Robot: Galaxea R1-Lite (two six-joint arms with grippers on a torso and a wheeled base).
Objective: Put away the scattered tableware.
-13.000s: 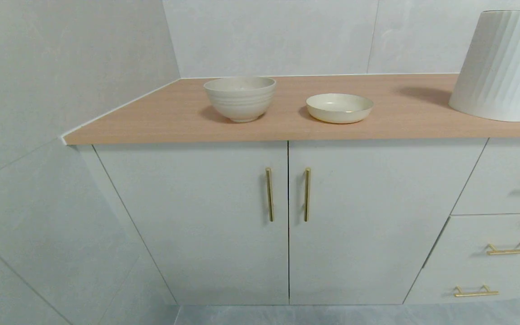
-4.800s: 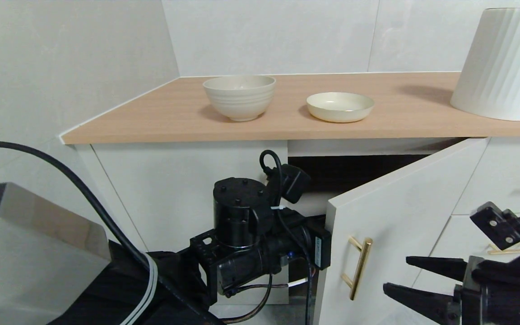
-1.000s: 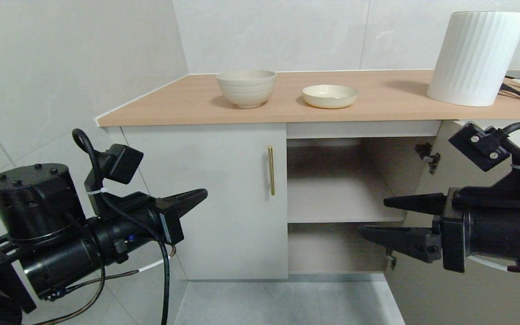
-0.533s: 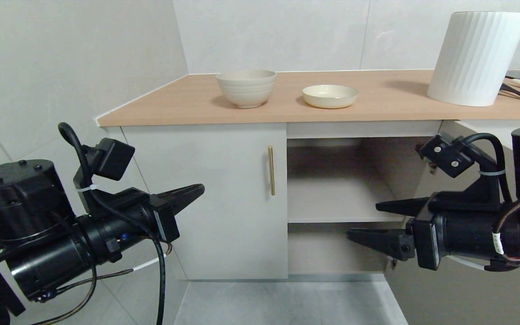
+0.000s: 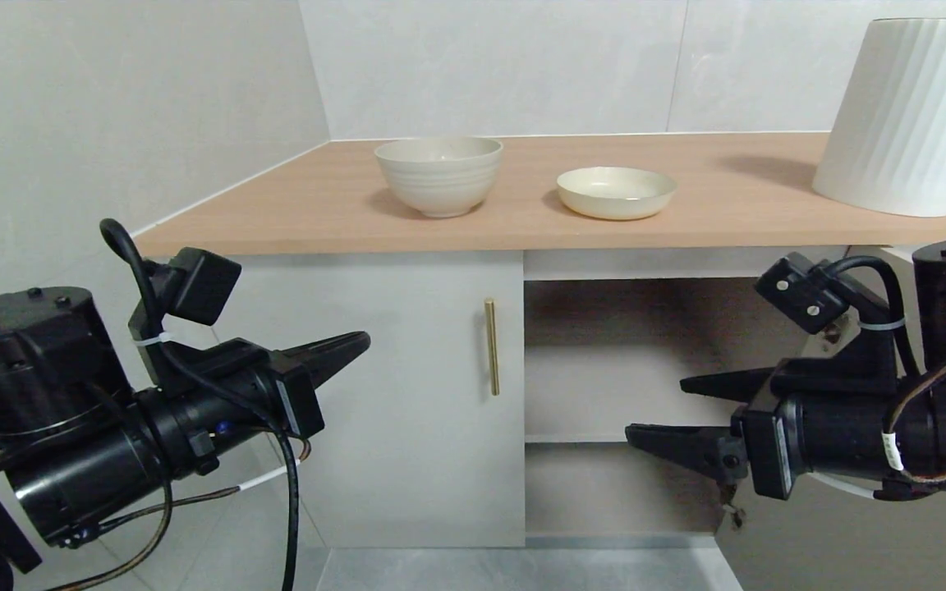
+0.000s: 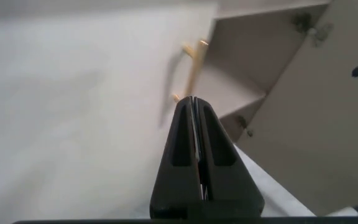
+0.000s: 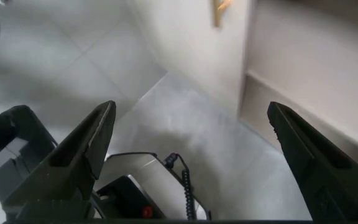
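Jaws together on left gripper [image 5: 360, 340], apart on right gripper [image 5: 655, 405], bowl [image 5: 438, 174], plate [image 5: 617, 192] on countertop [image 5: 317, 215]

Nothing in these views can be read: no writing, number or sign. The bowl [image 5: 438, 175] and the shallow dish [image 5: 616, 192] on the table [image 5: 292, 217] have plain surfaces. So do the white ribbed container [image 5: 908, 115] and the shut cabinet door [image 5: 407, 394]. A small white band [image 5: 889, 447] wrapped around a black cable may carry print, but it is too small to make out.
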